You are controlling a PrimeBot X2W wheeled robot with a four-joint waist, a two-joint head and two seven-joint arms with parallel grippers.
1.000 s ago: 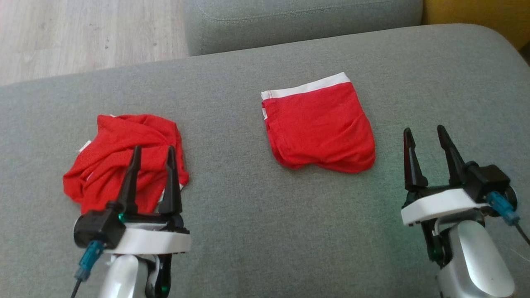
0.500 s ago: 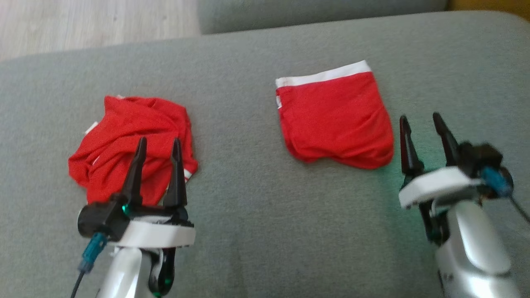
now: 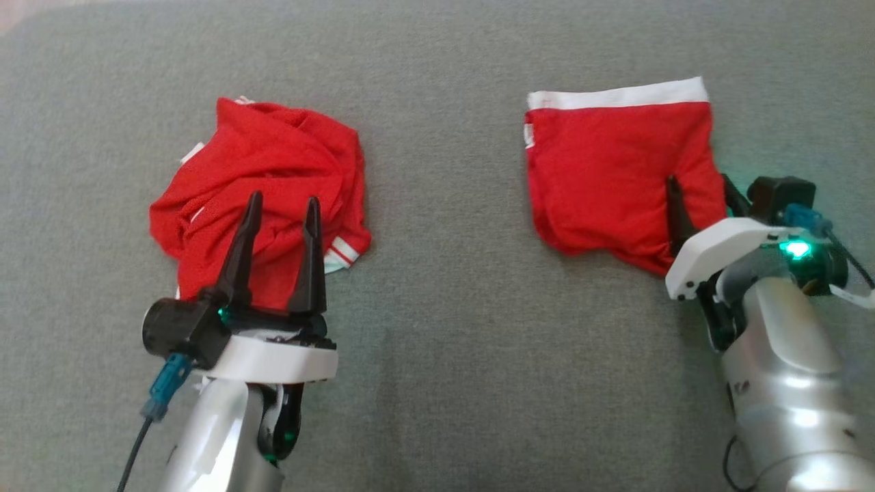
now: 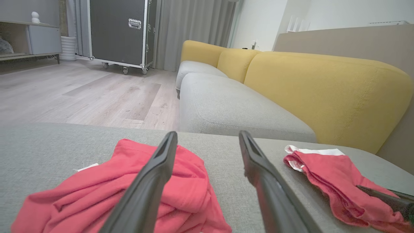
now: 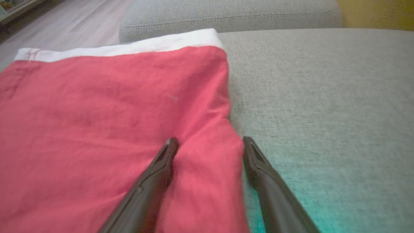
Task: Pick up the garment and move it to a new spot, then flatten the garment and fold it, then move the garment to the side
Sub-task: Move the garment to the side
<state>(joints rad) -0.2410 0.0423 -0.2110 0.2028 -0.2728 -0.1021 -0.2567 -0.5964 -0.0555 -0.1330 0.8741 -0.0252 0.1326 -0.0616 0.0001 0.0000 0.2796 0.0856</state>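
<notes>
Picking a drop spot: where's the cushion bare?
Bare cushion: the strip between the crumpled garment and the folded garment, widening toward the robot between both arms; also the far band beyond both. Crowded: left gripper at the crumpled one, right gripper straddling the folded one's edge.

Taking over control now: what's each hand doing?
Left hand: open, empty, over the crumpled garment.
Right hand: open, straddling edge of the folded garment, not gripping.

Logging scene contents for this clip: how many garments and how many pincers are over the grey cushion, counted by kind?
Red garments: 2, a crumpled red garment and a folded red garment.
Pincers: 2, the left pincer and the right pincer, both open.
Total: 4.
</notes>
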